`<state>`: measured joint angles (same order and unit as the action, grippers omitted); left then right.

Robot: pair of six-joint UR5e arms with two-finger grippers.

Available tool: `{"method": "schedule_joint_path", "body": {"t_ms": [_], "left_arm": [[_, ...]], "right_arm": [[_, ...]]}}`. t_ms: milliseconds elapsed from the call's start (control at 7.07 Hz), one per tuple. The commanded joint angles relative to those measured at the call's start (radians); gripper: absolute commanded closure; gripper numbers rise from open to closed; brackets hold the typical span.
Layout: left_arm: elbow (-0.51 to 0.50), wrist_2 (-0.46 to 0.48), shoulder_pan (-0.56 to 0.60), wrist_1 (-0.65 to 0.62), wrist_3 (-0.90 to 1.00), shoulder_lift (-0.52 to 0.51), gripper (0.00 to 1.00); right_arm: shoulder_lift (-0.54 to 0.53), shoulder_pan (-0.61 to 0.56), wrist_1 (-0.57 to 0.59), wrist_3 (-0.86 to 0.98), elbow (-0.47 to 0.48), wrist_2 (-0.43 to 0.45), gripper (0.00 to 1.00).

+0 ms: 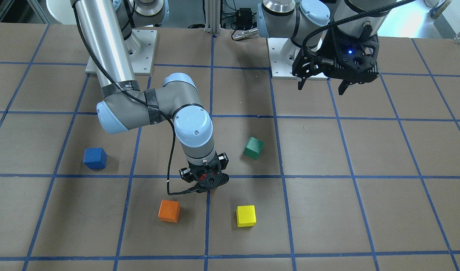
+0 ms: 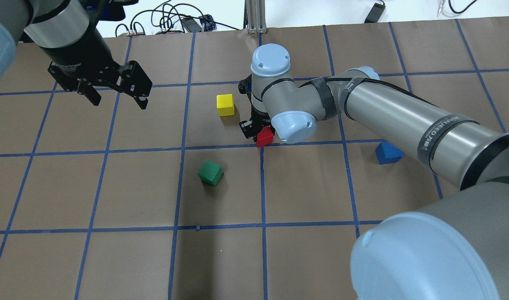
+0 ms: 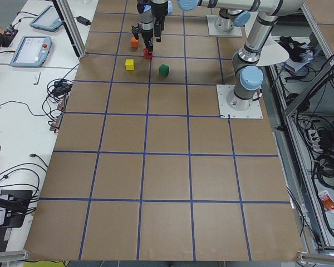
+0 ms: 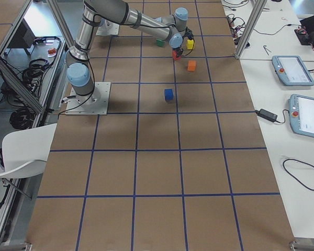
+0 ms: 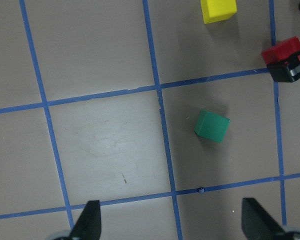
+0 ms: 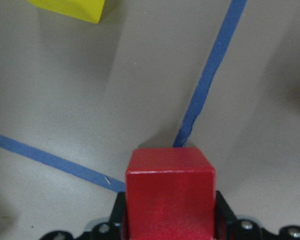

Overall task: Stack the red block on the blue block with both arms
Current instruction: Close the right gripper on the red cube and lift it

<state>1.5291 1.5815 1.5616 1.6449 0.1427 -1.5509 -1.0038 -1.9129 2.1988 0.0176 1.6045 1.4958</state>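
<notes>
The right arm [image 2: 404,121] extended past the green block [image 2: 210,172], and its right gripper [image 1: 206,182] was clamped on the red block [image 6: 170,192], near the green block on its far right side. The left gripper [image 2: 119,103] hung well apart from the green block on the robot's left, jaws wide and empty. The blue block [image 2: 388,153] sat well to the green block's right. The red block looked light, stiff and matte, unlikely to slip. It seemed best held squarely by two opposite flat faces.

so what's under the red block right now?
Only the table and a blue tape line show around the red block, held in the right gripper. No cube beneath; the blue block sits apart. Its underside is hidden, so contact with the table can't be told.
</notes>
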Motion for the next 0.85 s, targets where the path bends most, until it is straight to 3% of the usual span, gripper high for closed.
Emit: {"method": "schedule_joint_path", "body": {"t_ms": [0, 142, 425, 708], "left_arm": [[0.0, -0.002, 0.0, 0.0, 0.0, 0.0, 0.0], [0.0, -0.002, 0.0, -0.002, 0.0, 0.0, 0.0], [0.002, -0.003, 0.0, -0.002, 0.0, -0.003, 0.0], [0.002, -0.003, 0.0, -0.002, 0.0, -0.003, 0.0]], "right_arm": [[-0.018, 0.002, -0.013, -0.007, -0.003, -0.002, 1.0], [-0.059, 0.005, -0.02, -0.008, -0.005, -0.011, 1.0], [-0.19, 0.076, -0.228, -0.007, -0.05, -0.002, 1.0], [-0.284, 0.258, -0.399, -0.007, -0.065, 0.003, 1.0]]}}
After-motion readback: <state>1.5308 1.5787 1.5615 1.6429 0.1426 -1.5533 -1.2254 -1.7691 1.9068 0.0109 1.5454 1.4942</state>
